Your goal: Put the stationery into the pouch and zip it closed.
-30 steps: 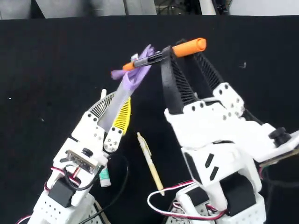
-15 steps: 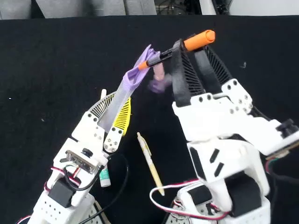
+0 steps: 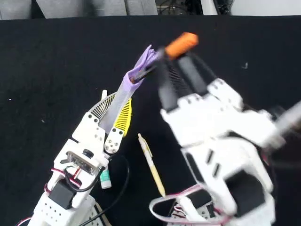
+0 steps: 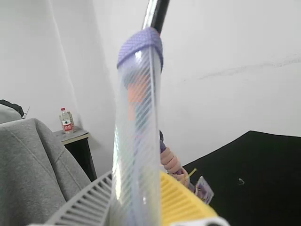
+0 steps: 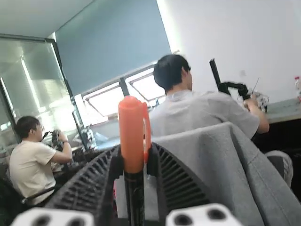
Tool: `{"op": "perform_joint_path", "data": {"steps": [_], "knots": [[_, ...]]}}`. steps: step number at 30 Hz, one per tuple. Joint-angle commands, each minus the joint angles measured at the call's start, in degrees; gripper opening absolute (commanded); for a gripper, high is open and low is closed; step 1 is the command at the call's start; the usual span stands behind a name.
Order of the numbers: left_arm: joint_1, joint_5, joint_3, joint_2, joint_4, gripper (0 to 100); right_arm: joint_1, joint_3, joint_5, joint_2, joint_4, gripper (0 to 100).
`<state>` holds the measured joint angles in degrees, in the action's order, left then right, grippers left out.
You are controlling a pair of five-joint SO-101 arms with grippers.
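**STATUS: MARKER END IN POUCH MOUTH, BOTH GRIPPERS LOADED**

1. Black table (image 3: 56, 56): work surface. Both arms stand at its near edge in the high view.

2. R gripper (image 3: 171, 55): black ribbed fingers are clamped on the marker, one each side of the barrel. The gripper is raised off the table and angled toward the L arm's load.

3. L gripper (image 3: 120, 101): its grey finger and yellow finger (image 3: 123, 117) are closed on the lower part of the pouch, gripping it flat betw. them.

4. Pouch (image 3: 129, 84): purple and translucent, held clear of the table and tilted. Its purple-edged end points away from the L arm base. In the L wrist view the pouch (image 4: 136, 141) rises out of the jaws, w/ an orange shape visible through its wall.

5. Marker (image 3: 180, 45): orange cap, dark barrel. The cap end sticks out past the R fingers. The opp. end is inside the pouch mouth.

6. Pen (image 3: 151, 164): pale yellow, lying flat on the table betw. the two arms, touching neither gripper.

7. Small white-and-green tube (image 3: 105, 178): on the table just beside the L arm base.
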<state>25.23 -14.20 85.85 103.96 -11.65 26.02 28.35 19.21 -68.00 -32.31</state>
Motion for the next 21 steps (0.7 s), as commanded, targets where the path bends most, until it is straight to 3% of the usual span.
{"op": "perform_joint_path", "data": {"steps": [1,15,21], "knots": [[-0.22,-0.26,-1.54,0.70,3.52,3,2.37,-3.03,-0.79,9.54,-0.35,1.1],[-0.22,-0.26,-6.99,0.70,5.89,3,0.70,-7.43,-1.76,19.56,-10.64,1.5],[-0.40,-0.26,-7.34,0.70,5.80,3,4.13,-14.02,-4.75,22.73,-18.73,15.4]]}}
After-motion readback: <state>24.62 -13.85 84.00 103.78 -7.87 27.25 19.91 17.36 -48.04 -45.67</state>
